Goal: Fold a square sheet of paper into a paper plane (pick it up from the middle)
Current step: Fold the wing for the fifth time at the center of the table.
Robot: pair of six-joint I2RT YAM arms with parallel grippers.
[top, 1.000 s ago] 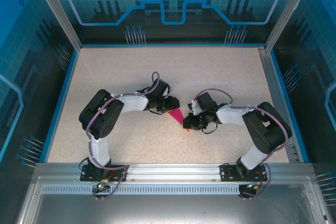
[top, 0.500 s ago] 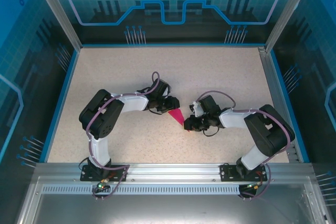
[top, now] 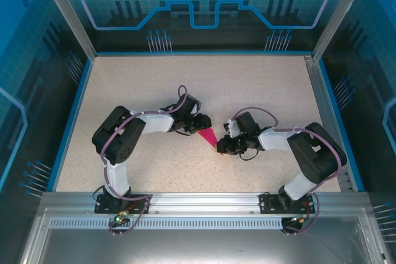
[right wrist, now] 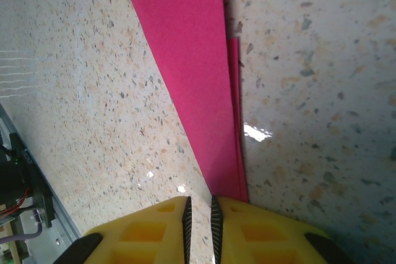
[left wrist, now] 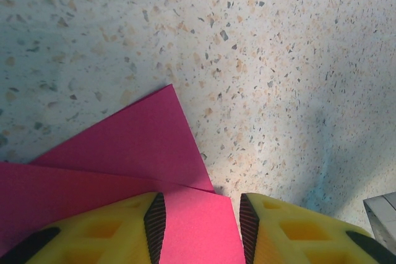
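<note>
Although the speckled table [top: 260,85] takes most of the top view, the work happens in a small spot near its middle. The left arm [top: 117,134] and the right arm [top: 315,153] both bend inward from their bases at the near edge, and their heads almost meet there.

Between them lies the paper plane [top: 208,135], a magenta-pink folded piece, flat on the table. It is wide on the side of the left arm and narrows to a point toward the right arm.

The left gripper [top: 197,125] sits low on the wide end. In its wrist view, the left gripper [left wrist: 198,205] has its yellow fingers [left wrist: 111,227] clearly apart, not clamped. The paper plane [left wrist: 124,146] shows two overlapping layers with a crease, and it passes under the left finger and fills the gap up to the right one.

The right gripper [top: 221,146] is at the narrow tip. In its wrist view, the right gripper [right wrist: 199,205] has its jaws almost together, with a thin slit between them. The paper plane [right wrist: 185,47] tapers down to the inner edge of one finger [right wrist: 272,239], touching it. I cannot tell if the tip is pinched or just rests beside the finger.
</note>
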